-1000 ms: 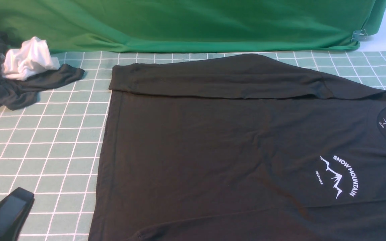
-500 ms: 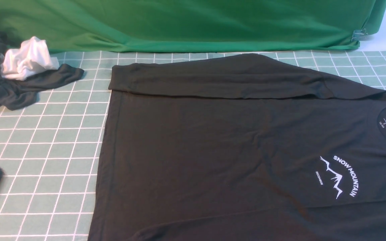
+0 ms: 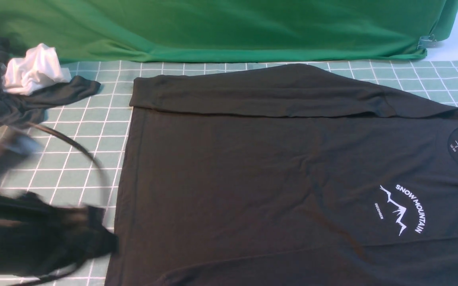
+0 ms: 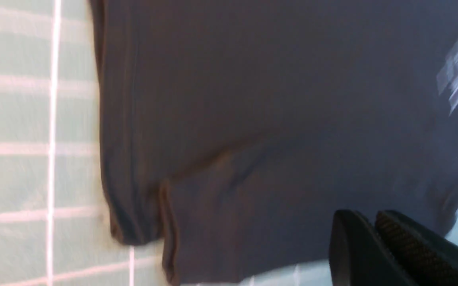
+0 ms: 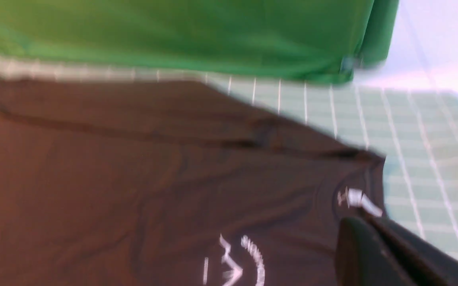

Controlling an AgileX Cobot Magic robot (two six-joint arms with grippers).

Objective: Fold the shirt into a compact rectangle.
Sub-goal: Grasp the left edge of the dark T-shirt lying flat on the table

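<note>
A pale green mat (image 3: 74,159) with white grid lines carries everything. A black long-sleeved shirt (image 3: 272,178) lies flat on it, collar toward the right, one sleeve folded along the far side. At the far left lies a crumpled dark grey garment (image 3: 10,113), with a white cloth (image 3: 32,73) on top of it.

On shirt (image 3: 253,178) chest: white arc lettering (image 3: 412,206) read as "SNOW MOUNTAIN", curved over mountain outline (image 3: 394,210). Small "DECEMBER" (image 3: 379,211) printed beside outline. Neck label (image 3: 456,146): "S" made out; line beneath too small. Wrist views: print blurred, unreadable.
</note>
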